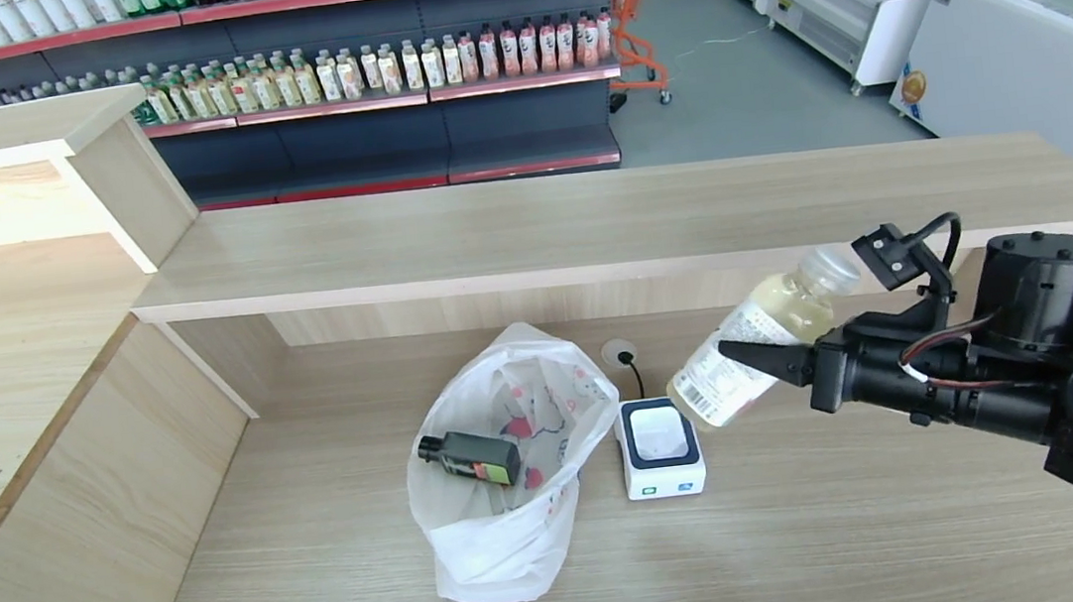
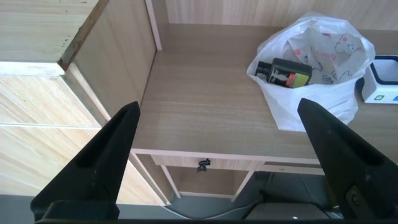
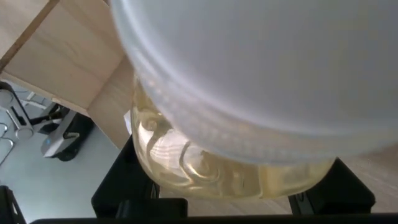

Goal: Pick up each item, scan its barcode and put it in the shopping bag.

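- My right gripper (image 1: pixel 749 350) is clamped on the pale drink bottle (image 1: pixel 778 320), which is tilted with its base just above the scanner (image 1: pixel 660 448); the far finger is hidden behind it.
- A dark bottle (image 1: pixel 470 456) lies inside the bag (image 1: pixel 484 556), in full view.
- My left gripper (image 2: pixel 217 106) is spread wide and empty in front of the table (image 2: pixel 205 74).

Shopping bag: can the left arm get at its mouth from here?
Probably yes. The left gripper is open and empty, and only bare counter lies between it and the shopping bag, whose mouth gapes upward. The right gripper holds its bottle by the scanner, on the bag's other side.
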Tool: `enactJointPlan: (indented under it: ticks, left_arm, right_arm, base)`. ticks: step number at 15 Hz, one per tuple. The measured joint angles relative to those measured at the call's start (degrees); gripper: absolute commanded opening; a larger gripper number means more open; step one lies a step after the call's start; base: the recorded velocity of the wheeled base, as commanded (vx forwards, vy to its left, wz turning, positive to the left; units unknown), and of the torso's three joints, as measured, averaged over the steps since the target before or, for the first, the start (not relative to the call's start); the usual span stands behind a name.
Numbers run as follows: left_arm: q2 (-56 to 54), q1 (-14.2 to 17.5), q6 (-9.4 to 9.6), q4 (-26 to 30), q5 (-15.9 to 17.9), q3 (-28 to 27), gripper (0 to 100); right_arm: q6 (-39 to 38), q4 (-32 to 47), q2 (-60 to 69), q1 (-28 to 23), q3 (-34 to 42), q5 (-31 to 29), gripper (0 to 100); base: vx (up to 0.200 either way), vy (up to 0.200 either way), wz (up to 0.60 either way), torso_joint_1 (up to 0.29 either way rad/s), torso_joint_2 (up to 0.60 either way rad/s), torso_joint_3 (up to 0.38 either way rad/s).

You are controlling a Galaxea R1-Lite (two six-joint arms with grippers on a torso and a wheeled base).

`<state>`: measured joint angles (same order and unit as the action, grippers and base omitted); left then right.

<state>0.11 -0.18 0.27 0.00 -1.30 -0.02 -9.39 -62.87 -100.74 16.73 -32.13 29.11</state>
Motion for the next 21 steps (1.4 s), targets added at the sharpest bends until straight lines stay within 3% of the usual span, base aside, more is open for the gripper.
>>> enactJointPlan:
  ticks: [3,7,12,21]
  left_arm:
    - [0.0,0.0,0.02,0.0,0.0,0.0,100]
    - [0.0,0.0,0.0,0.0,0.0,0.0,100]
    - [0.0,0.0,0.0,0.0,0.0,0.0,100]
    - [0.0,0.0,0.0,0.0,0.0,0.0,100]
  right_arm:
    - [0.0,-0.3,-4.5,4.4,-3.7,-8.6,0]
    - [0.2,-0.8,-14.4,8.0,-12.2,-14.4,0]
    - [2.9,-2.9,-25.2,12.5,-21.9,-15.3,0]
    - [22.5,-3.7,-39.5,13.9,-34.1,-15.3,0]
  base:
    - [0.0,0.0,0.0,0.0,0.0,0.0]
    - [0.0,0.0,0.0,0.0,0.0,0.0]
    - [0.0,0.0,0.0,0.0,0.0,0.0]
    - [0.0,0.0,0.0,0.0,0.0,0.0]
